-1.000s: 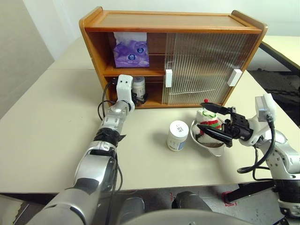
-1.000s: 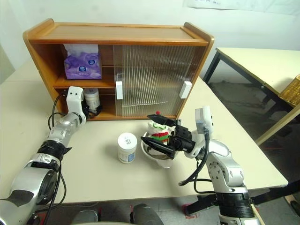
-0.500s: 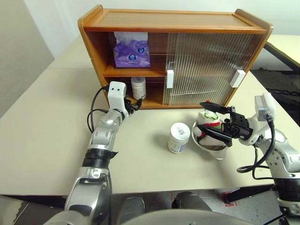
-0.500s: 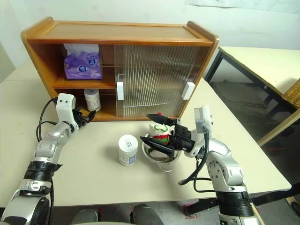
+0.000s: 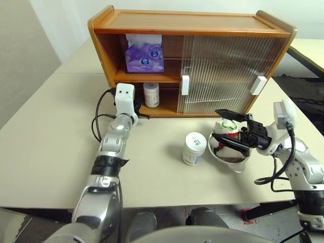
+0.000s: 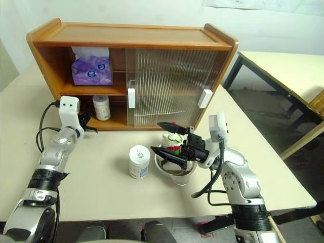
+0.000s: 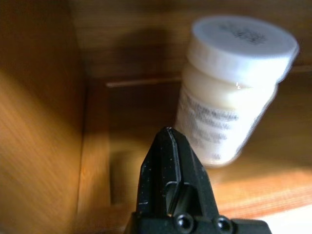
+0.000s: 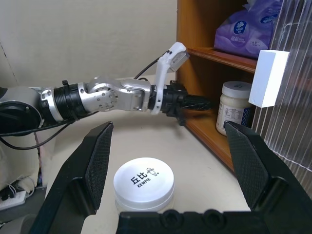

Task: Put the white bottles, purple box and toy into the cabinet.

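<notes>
A: What is seen at the left end effector?

B: It is clenched with nothing in it, its joined fingers aimed into the open lower bay of the cabinet. Just beyond its tips one white bottle is stood upright on the bottom board, apart from the fingers, so it can be judged as delivered. Above that end effector, on the middle shelf, the purple box is lodged against the cabinet's left wall, tissue upward.

A: And further right?

B: The second white bottle is left standing on the worktop, between the two end effectors and nearer the right one. The sliding doors are drawn over the right half, presumably to leave the left bays free for loading.

A: The right side?

B: The right end effector is spread wide and grasps nothing; it is held level and pointed leftward over a white bowl. The toy is sat in that bowl, just under and between the spread fingers, so a grasp there appears to be prepared. Two items are judged stowed, two outstanding.
</notes>
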